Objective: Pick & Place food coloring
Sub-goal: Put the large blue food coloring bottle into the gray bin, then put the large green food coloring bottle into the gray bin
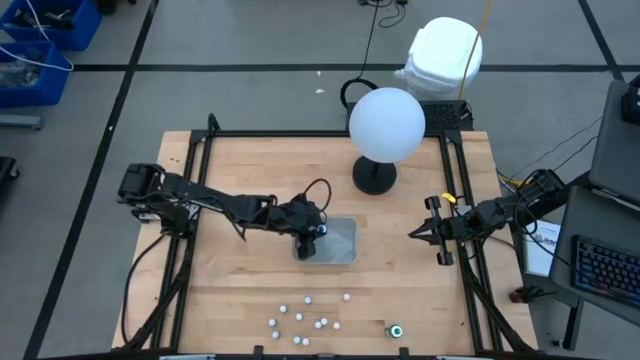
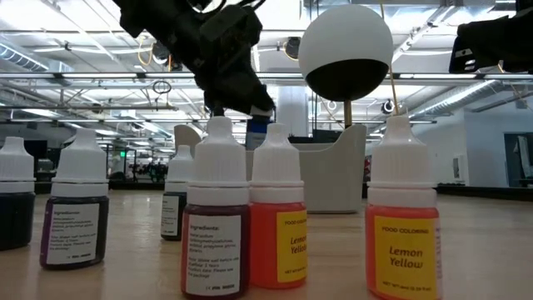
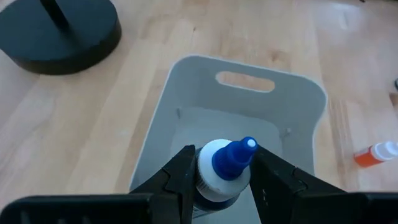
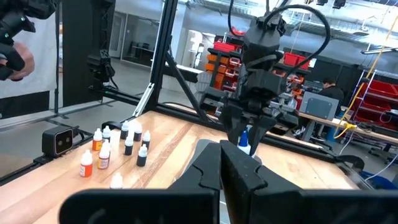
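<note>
My left gripper [image 3: 221,163] is over the far-left part of a pale rectangular tray [image 1: 340,240] at mid-table, shut on a small food coloring bottle [image 3: 217,180] with a white body and a blue tip. The right wrist view shows that bottle [image 4: 245,140] below the left fingers. Several more food coloring bottles [image 1: 303,320] stand upright on the table near its front edge; the low view shows them close up [image 2: 216,218]. A dark one with a teal ringed top [image 1: 396,330] stands apart to their right. My right gripper [image 1: 415,235] waits shut at the table's right. My left gripper pinches the bottle's white shoulder [image 3: 205,163], just under the blue tip [image 3: 235,155], between its two fingers [image 3: 177,177]. The fingers slant down from the table's left. The bottle stands roughly upright in the hold, tip up, over the inside of the tray.
A white globe lamp [image 1: 387,124] on a black round base [image 1: 374,177] stands behind the tray. A small orange bottle [image 3: 375,154] stands on the wood beside the tray. The tray's far wall has a handle slot [image 3: 244,81]. Black frame rails [image 1: 458,180] edge the table.
</note>
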Controlling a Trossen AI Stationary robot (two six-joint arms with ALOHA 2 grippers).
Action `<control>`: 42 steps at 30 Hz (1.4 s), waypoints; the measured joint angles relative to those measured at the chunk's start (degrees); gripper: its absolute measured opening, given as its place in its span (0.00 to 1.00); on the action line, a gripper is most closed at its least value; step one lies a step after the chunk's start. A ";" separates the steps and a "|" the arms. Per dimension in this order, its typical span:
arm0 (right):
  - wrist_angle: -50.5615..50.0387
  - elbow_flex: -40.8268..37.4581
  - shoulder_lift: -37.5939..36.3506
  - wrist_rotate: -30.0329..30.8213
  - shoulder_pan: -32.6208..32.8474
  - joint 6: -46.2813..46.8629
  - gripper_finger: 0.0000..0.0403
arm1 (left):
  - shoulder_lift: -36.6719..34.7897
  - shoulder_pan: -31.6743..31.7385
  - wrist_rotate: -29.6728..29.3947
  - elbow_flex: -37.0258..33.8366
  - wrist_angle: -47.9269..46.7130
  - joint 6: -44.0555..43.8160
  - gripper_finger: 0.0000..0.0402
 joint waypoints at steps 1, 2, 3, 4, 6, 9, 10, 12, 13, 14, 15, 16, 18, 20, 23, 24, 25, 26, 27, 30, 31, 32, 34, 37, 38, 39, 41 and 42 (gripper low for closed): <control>-0.07 0.00 0.01 -0.01 -0.02 0.00 0.00 | 0.01 0.02 -0.01 0.00 -0.21 -0.01 0.31; -0.07 0.00 0.02 -0.01 0.00 0.00 0.00 | 0.00 0.02 -0.02 0.00 -0.26 -0.01 0.31; -0.03 0.00 0.02 -0.01 -0.02 0.00 0.00 | -0.01 0.02 -0.05 0.00 -0.23 -0.01 0.31; -0.03 0.00 0.02 -0.01 -0.02 0.00 0.00 | -0.01 0.02 -0.06 0.00 -0.27 -0.01 0.31; -0.03 0.00 0.02 -0.01 0.00 0.02 0.00 | -0.01 0.02 -0.07 0.00 -0.35 -0.03 0.31; -0.03 0.00 0.02 -0.01 -0.01 0.01 0.00 | -0.01 0.00 -0.09 0.00 -0.50 -0.07 0.31; -0.03 0.00 0.02 -0.01 -0.02 0.02 0.00 | -0.01 0.00 -0.10 0.00 -0.91 -0.10 0.33; -0.03 0.00 0.02 -0.01 -0.02 0.00 0.00 | -0.01 0.00 -0.97 0.00 -1.98 -0.57 0.39; -0.03 0.00 0.02 -0.01 -0.01 0.02 0.00 | -0.01 0.00 -1.75 0.00 -2.64 -1.14 0.44; -0.03 0.00 0.02 -0.01 -0.02 0.00 0.00 | -0.01 0.02 -2.41 0.00 -3.18 -1.62 0.48; -0.03 0.00 0.02 -0.01 0.00 0.02 0.00 | -0.01 0.02 -3.09 0.00 -3.47 -1.93 0.51; -0.03 0.00 0.02 -0.01 -0.02 0.02 0.00 | -0.01 0.02 -3.41 0.00 -3.48 -2.24 0.54; -0.03 0.00 0.02 -0.01 -0.02 0.02 0.00 | -0.01 0.02 -3.61 0.00 -3.09 -2.59 0.59; -0.03 0.00 0.02 -0.01 0.00 0.02 0.00 | -0.01 0.02 -3.61 0.00 -2.87 -2.61 0.61; -0.03 -0.02 0.02 -0.01 -0.02 0.02 0.00 | -0.01 0.02 -3.60 0.00 -2.22 -2.00 0.63; -0.03 0.00 0.02 -0.01 -0.02 0.02 0.00 | -0.01 0.02 -3.40 0.00 -1.40 -1.42 0.63; -0.03 0.00 0.02 -0.01 0.00 0.02 0.00 | -0.01 0.02 -2.71 0.06 -0.29 -0.77 0.63; -0.03 0.00 0.02 -0.01 0.00 0.02 0.00 | -0.01 0.02 -1.87 0.44 0.39 0.04 0.63; -0.03 0.00 0.02 -0.01 -0.02 0.02 0.00 | -0.11 0.00 -0.62 1.13 1.12 0.78 0.63; -0.03 0.00 0.02 -0.01 0.00 0.02 0.00 | -1.13 -0.64 3.68 5.31 1.52 2.52 0.63; -0.05 0.00 0.04 -0.03 -0.02 0.02 0.00 | -1.60 -1.08 5.16 7.38 0.82 3.03 0.63; -0.06 0.00 0.04 -0.03 -0.02 0.02 0.00 | -2.55 -1.66 6.11 9.24 -1.84 3.43 0.63; -0.13 0.00 0.09 -0.02 -0.02 0.02 0.00 | -4.06 -3.28 6.24 13.52 -8.73 5.18 0.62; -0.41 0.00 0.36 -0.19 0.00 0.04 0.00 | -8.49 -8.63 0.37 16.68 -15.21 10.63 0.55; -0.54 0.00 0.50 -0.21 -0.02 0.02 0.00 | -10.21 -11.03 -2.87 16.71 -15.82 12.40 0.52; -0.96 0.00 0.56 -0.21 0.00 0.04 0.00 | -11.83 -13.38 -6.22 16.67 -15.09 14.01 0.47; -0.44 0.00 0.91 -0.21 -0.02 0.04 0.00 | -16.54 -18.06 -14.20 13.78 -16.04 15.49 0.37; -0.50 0.00 1.03 -0.22 -0.02 0.04 0.00 | -19.23 -20.11 -18.07 11.20 -16.92 15.47 0.31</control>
